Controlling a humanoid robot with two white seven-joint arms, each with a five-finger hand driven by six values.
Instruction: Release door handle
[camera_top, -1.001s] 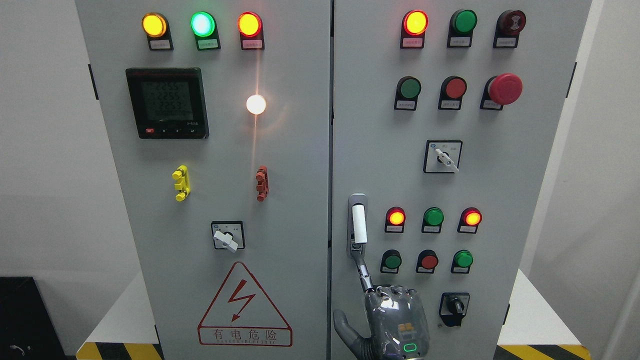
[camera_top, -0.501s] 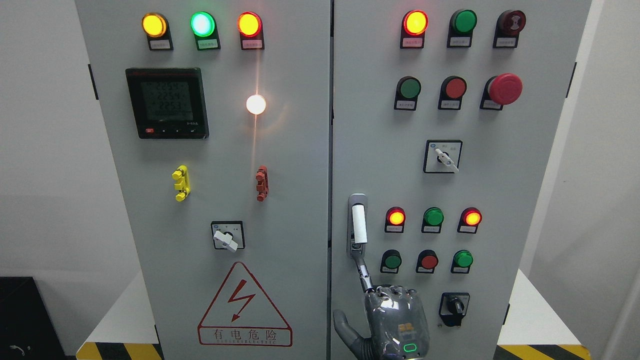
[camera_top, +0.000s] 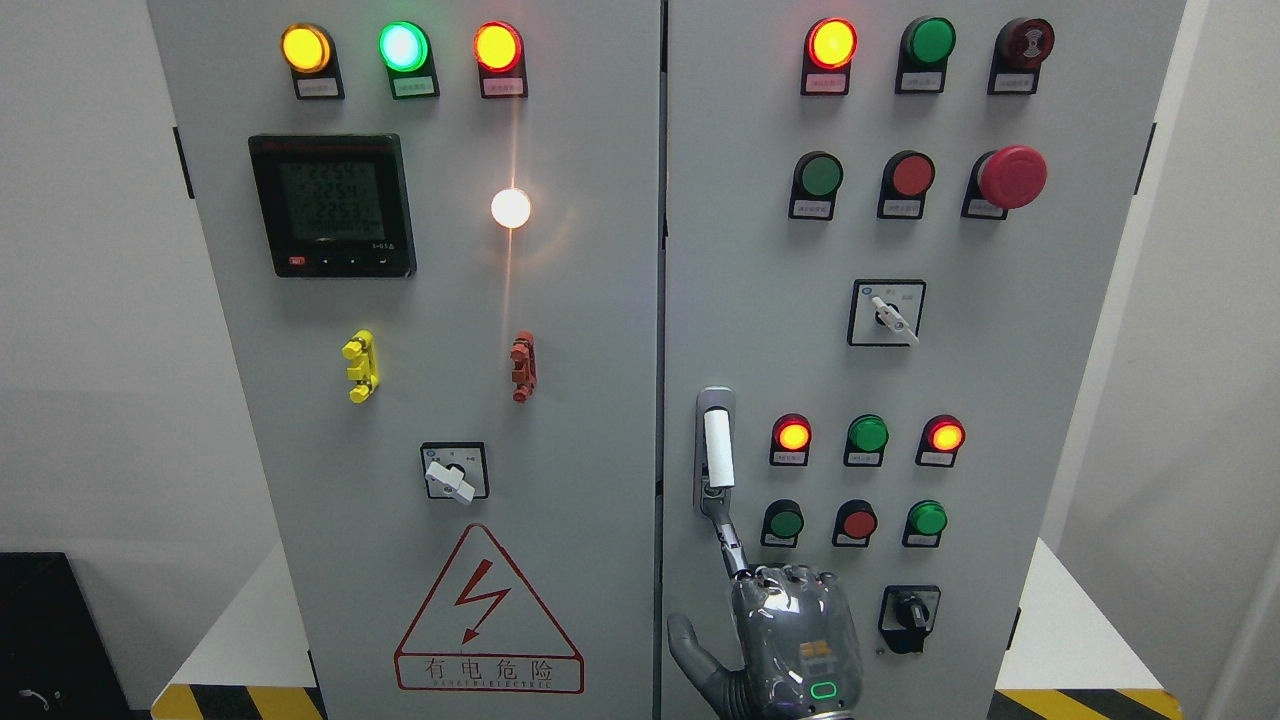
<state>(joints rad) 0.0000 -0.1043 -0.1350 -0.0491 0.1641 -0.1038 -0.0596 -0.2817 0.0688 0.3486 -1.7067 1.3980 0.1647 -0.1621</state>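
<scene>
The door handle (camera_top: 717, 448) is a white upright lever in a grey recess at the left edge of the cabinet's right door (camera_top: 1040, 380). It stands vertical. My right hand (camera_top: 697, 568) rises from the bottom edge just below it. The index finger (camera_top: 728, 535) is stretched up and its tip touches the handle's lower end. The thumb (camera_top: 685, 645) sticks out to the left and the other fingers are folded over the palm. Nothing is grasped. My left arm is out of view.
The right door carries lit red lamps (camera_top: 831, 43), green and red push buttons, a red emergency stop (camera_top: 1012, 177) and two rotary switches (camera_top: 886, 314). The left door (camera_top: 600, 420) has a meter (camera_top: 332, 205), lamps and a hazard triangle (camera_top: 488, 610). Both doors look closed.
Almost nothing: the view has shifted by a few pixels, and the hand stays with its index tip at the handle's lower end.
</scene>
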